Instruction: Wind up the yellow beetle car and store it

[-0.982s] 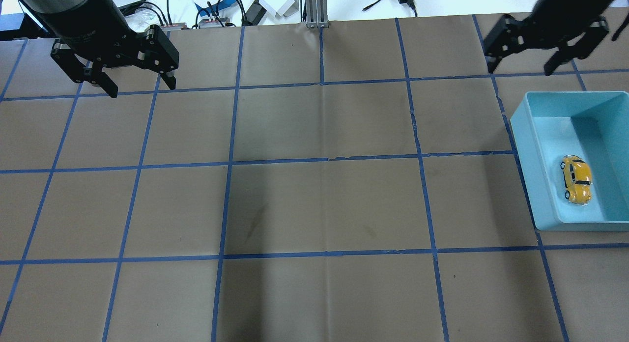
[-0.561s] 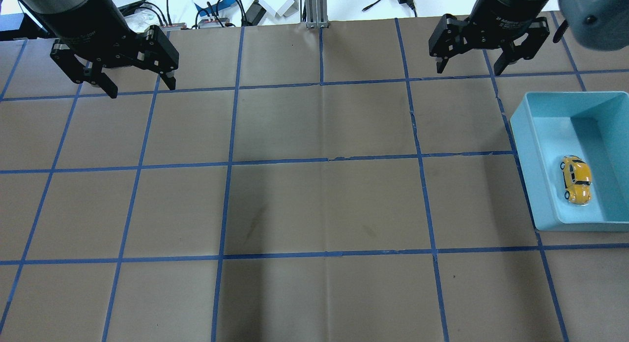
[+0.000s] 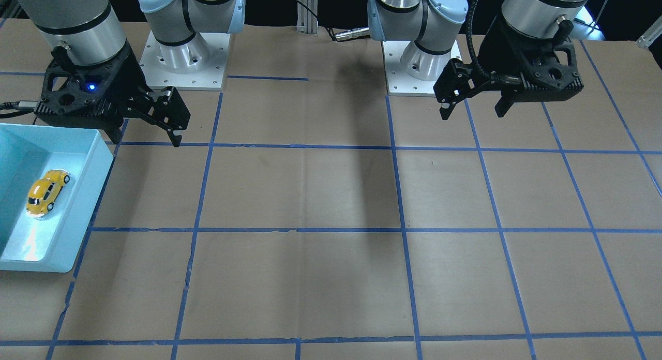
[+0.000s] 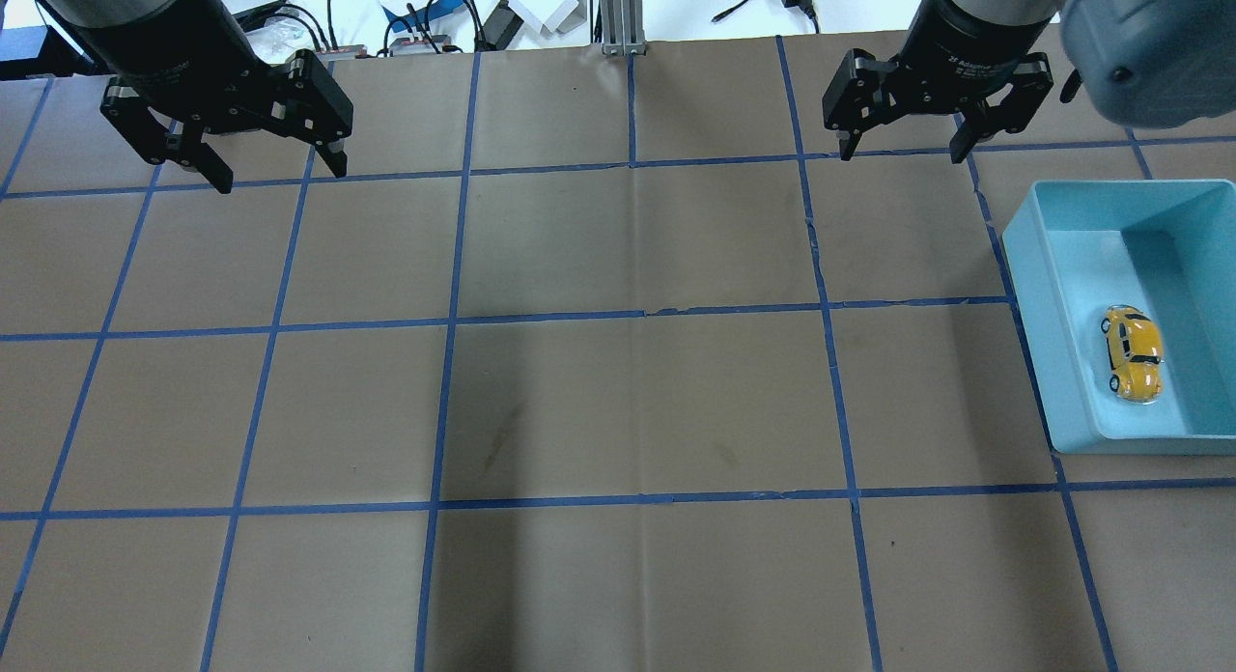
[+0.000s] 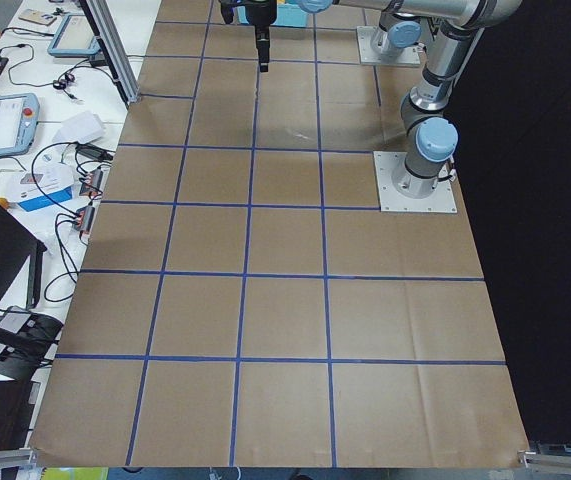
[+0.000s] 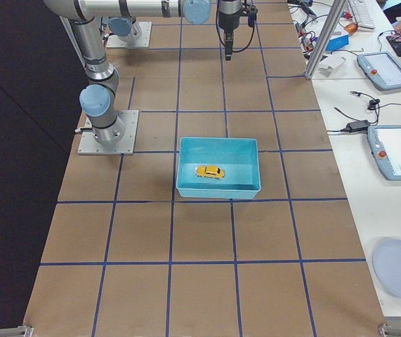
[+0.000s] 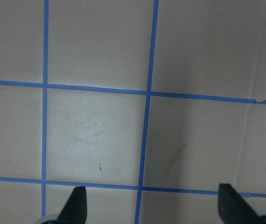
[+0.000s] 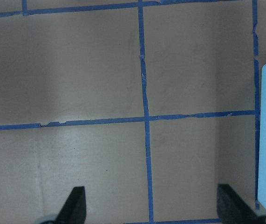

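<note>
Yellow beetle car [image 4: 1133,352]: one, glossy, dark windows, inside one teal bin [image 4: 1051,344], right. Left gripper [image 4: 280,175], right gripper [image 4: 902,154]: fingers spread, empty.

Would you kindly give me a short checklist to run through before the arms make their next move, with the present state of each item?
1. Yellow beetle car lies inside the blue bin: ok.
2. Car sits upright on its wheels, apart from the bin walls: ok.
3. Right gripper is open and empty: ok.
4. Left gripper is open and empty: ok.
5. Both grippers are off to the side of the bin, not above it: ok.
6. Car's spring has been wound: cannot tell.
</note>
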`<state>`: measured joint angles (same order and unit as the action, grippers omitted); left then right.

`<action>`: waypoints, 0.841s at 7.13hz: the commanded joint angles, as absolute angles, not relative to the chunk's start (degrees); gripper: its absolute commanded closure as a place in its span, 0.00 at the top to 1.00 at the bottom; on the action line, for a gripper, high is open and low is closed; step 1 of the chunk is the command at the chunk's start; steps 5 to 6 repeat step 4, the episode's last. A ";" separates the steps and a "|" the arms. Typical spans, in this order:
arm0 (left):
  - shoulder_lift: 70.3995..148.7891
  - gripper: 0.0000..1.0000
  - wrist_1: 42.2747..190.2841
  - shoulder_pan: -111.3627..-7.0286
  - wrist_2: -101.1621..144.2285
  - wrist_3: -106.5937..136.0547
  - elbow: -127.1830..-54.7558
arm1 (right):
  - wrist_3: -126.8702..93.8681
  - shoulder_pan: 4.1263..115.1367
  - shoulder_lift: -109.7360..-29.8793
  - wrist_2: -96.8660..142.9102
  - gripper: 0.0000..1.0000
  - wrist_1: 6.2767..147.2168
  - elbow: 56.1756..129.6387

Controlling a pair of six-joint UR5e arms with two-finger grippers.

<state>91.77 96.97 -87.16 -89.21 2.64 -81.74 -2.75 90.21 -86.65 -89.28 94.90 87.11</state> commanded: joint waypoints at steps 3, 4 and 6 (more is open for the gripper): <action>91.67 1.00 97.03 -87.19 -89.30 2.64 -81.83 | -2.02 90.18 -86.66 -89.65 1.00 94.83 87.19; 91.67 1.00 97.03 -87.19 -89.30 2.64 -81.83 | -2.11 90.18 -86.66 -89.47 1.00 94.92 87.10; 91.67 1.00 97.03 -87.19 -89.30 2.64 -81.83 | -2.11 90.18 -86.66 -89.47 1.00 94.92 87.10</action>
